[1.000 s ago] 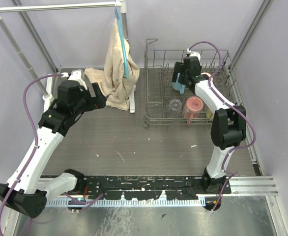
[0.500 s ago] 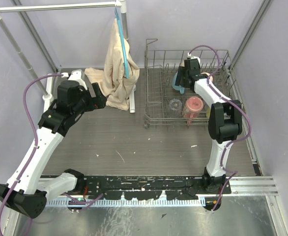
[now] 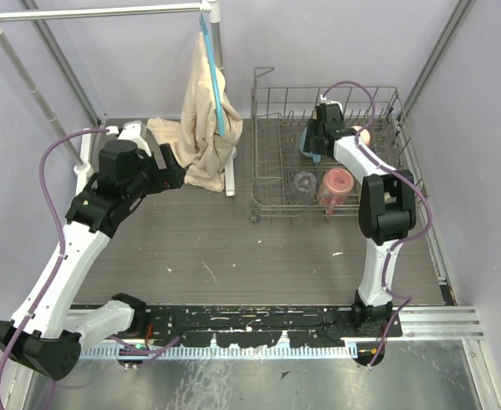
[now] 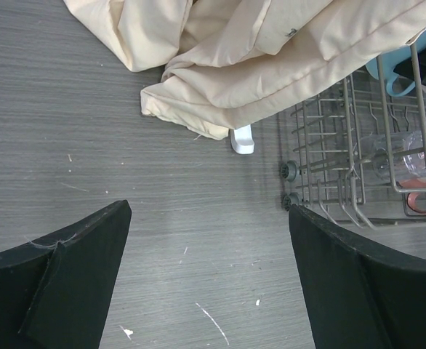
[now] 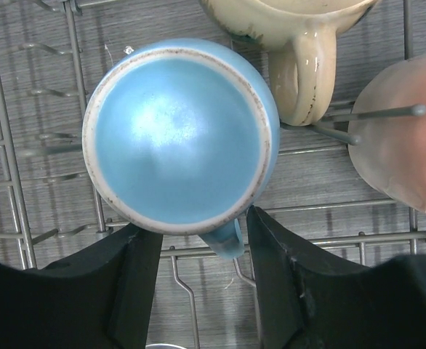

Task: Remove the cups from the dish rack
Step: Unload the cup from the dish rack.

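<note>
In the dish rack [image 3: 285, 207] on the desk [image 3: 233, 248] I count four mugs and one glass [image 3: 304, 182]: a blue mug [image 5: 177, 134] upside down, a cream mug [image 5: 300, 43] just beside it, a pale pink mug [image 5: 402, 138], a salmon mug [image 3: 337, 183]; my right tool [image 5: 202, 229] stands partly open astride the blue mug's handle; my left tool [image 4: 207, 211] gapes wide over the desk near one beige cloth [image 3: 201, 128].

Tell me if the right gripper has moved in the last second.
Yes. In the top view the right gripper has shifted from the rack's back rail toward the near side, lowering over the blue mug.
</note>
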Motion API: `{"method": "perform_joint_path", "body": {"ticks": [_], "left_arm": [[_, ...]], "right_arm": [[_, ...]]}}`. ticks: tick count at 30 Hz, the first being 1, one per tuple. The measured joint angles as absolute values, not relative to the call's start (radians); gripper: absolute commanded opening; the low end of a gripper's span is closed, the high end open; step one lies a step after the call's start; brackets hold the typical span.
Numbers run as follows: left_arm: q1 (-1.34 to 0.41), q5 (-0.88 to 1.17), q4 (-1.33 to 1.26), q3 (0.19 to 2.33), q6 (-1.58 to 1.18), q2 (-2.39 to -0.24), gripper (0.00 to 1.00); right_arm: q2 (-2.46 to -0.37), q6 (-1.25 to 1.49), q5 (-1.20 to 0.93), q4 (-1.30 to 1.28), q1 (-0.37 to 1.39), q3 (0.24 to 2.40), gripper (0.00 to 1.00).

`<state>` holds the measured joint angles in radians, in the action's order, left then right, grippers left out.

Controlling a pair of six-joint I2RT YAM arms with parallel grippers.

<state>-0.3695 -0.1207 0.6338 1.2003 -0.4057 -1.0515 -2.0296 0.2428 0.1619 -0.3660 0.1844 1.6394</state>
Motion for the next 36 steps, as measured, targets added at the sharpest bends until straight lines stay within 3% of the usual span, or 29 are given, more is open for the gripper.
{"method": "perform_joint_path", "body": {"ticks": [3,7,19,25,36], "left_arm": [[-0.369,-0.121,0.634,1.200,-0.405,-1.050,0.98],[-0.369,-0.121,0.634,1.200,-0.406,-1.050,0.98],[-0.369,-0.121,0.633,1.200,-0.406,-1.050,0.98],[-0.369,-0.121,0.633,1.200,-0.405,-1.050,0.98],[-0.369,-0.121,0.634,1.200,-0.406,-1.050,0.98]], "right_arm": [[-2.032,0.241,0.162,-0.369,0.186,1.640,0.51],[-2.034,0.234,0.163,-0.369,0.188,1.641,0.33],[-2.089,0.234,0.167,-0.368,0.188,1.646,0.35],[-2.090,0.231,0.171,-0.363,0.189,1.646,0.01],[-2.072,0.230,0.170,-0.337,0.189,1.614,0.01]]}}
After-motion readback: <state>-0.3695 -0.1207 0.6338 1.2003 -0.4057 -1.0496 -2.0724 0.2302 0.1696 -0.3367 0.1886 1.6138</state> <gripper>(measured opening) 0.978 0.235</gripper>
